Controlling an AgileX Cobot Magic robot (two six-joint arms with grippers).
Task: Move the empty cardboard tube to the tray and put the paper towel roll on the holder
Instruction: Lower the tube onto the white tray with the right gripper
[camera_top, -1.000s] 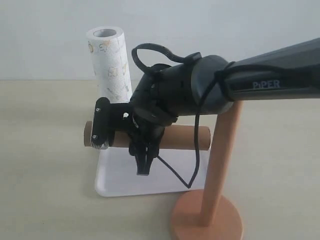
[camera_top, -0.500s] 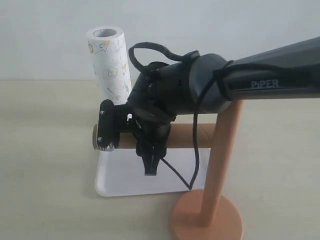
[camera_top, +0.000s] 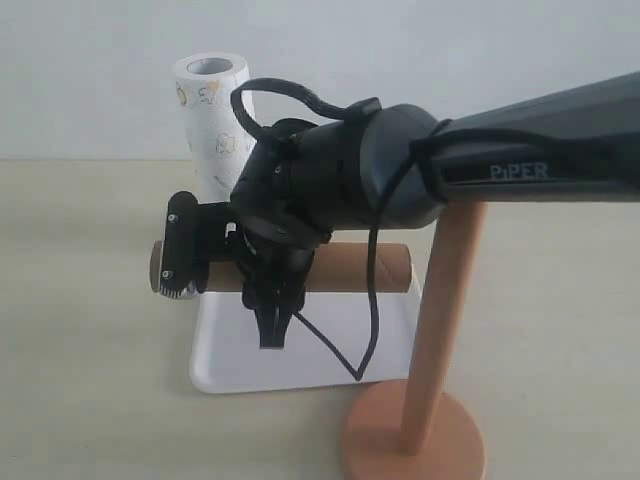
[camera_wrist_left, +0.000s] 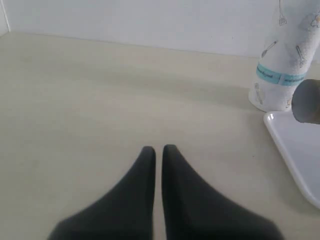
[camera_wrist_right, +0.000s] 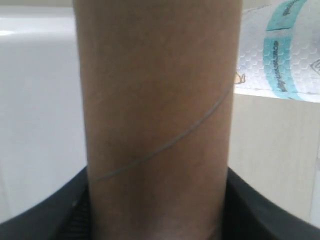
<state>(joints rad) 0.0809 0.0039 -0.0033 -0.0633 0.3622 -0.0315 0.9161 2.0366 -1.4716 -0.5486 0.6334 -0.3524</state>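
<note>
My right gripper (camera_top: 268, 300) is shut on the empty cardboard tube (camera_top: 345, 268), holding it level in the air over the white tray (camera_top: 330, 352). The right wrist view is filled by the tube (camera_wrist_right: 157, 115), with my gripper (camera_wrist_right: 157, 210) closed round it and a black finger on each side. The paper towel roll (camera_top: 212, 115) stands upright behind the tray, also visible as the roll (camera_wrist_left: 290, 60). The wooden holder (camera_top: 440, 310) stands at the front right with its post bare. My left gripper (camera_wrist_left: 157, 149) is shut and empty above bare table, left of the tray (camera_wrist_left: 295, 150).
The right arm (camera_top: 540, 170) stretches across from the right, passing in front of the top of the holder's post. A black cable (camera_top: 365, 330) loops down from the wrist over the tray. The holder's round base (camera_top: 413, 445) sits near the front edge.
The right gripper and the tube have shifted to the left over the tray, after a small swing to the right. The roll, tray and holder have not moved.
</note>
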